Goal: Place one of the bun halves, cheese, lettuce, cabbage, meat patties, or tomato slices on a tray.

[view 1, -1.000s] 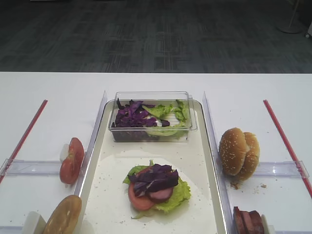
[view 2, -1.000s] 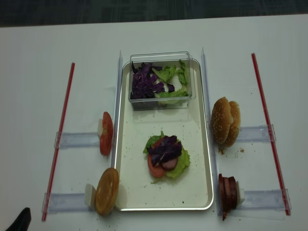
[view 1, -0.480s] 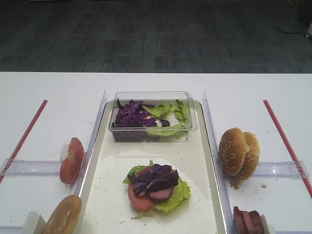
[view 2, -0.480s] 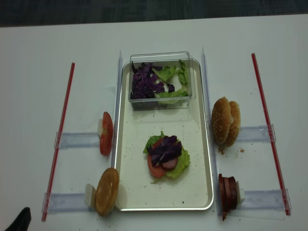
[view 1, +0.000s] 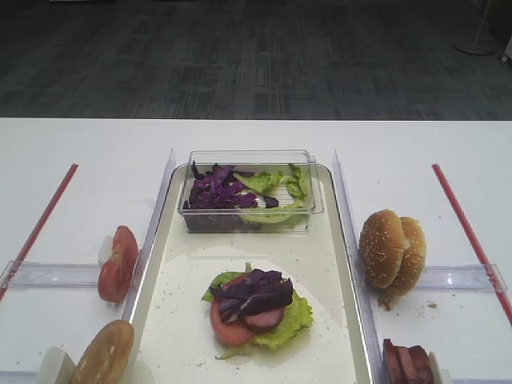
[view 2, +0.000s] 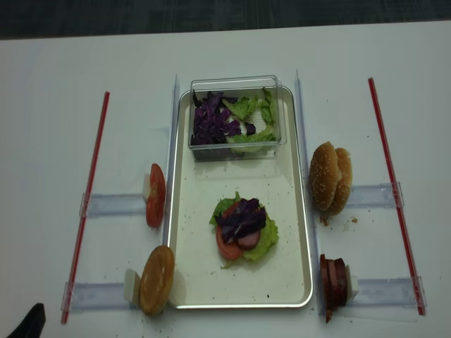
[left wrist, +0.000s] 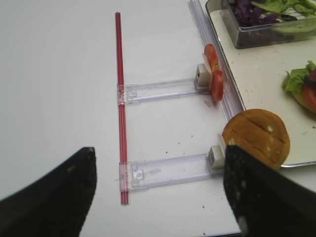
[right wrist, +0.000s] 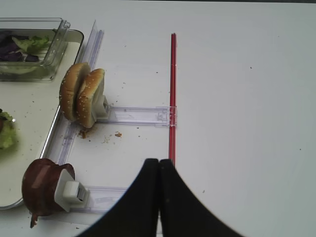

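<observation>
The cream tray (view 1: 168, 320) holds a stack: lettuce (view 1: 290, 318), a tomato slice (view 1: 228, 330), a meat slice and purple cabbage (view 1: 254, 292) on top. Two seeded bun halves (view 1: 392, 250) stand on edge right of the tray, with meat patties (view 1: 406, 364) nearer. Left of it stand tomato slices (view 1: 118, 262) and a plain bun half (view 1: 104, 352). No cheese shows. My left gripper (left wrist: 160, 150) is open and empty above the table left of that bun half (left wrist: 256, 138). My right gripper (right wrist: 159, 163) is shut on nothing, right of the meat patties (right wrist: 42, 192).
A clear plastic box (view 1: 248, 192) with cabbage and lettuce sits at the tray's far end. Clear holder rails (left wrist: 168, 170) and red strips (left wrist: 120, 98) lie on the white table on both sides. Crumbs lie near the seeded buns (right wrist: 81, 96).
</observation>
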Controlling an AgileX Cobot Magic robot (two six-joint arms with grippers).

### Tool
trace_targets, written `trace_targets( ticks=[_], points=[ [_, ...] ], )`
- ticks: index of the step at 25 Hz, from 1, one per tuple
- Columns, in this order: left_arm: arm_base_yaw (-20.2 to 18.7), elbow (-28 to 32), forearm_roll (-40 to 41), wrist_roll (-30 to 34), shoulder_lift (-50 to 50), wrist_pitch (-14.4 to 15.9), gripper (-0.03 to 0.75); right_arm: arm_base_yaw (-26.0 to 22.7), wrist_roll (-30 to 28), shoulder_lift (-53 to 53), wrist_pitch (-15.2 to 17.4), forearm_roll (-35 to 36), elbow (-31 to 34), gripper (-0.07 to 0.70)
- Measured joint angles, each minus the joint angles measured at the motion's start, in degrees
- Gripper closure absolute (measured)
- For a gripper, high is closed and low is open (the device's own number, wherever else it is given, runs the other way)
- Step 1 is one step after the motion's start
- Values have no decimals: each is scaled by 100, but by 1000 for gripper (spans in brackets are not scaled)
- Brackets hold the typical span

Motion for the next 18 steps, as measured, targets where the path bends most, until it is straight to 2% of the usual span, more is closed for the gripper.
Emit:
trace_targets(
  ticks=[18],
  points=[
    [0, 0, 0, -12, 0, 0, 223, 0, -10, 0, 0, 0, 0, 267]
  ],
)
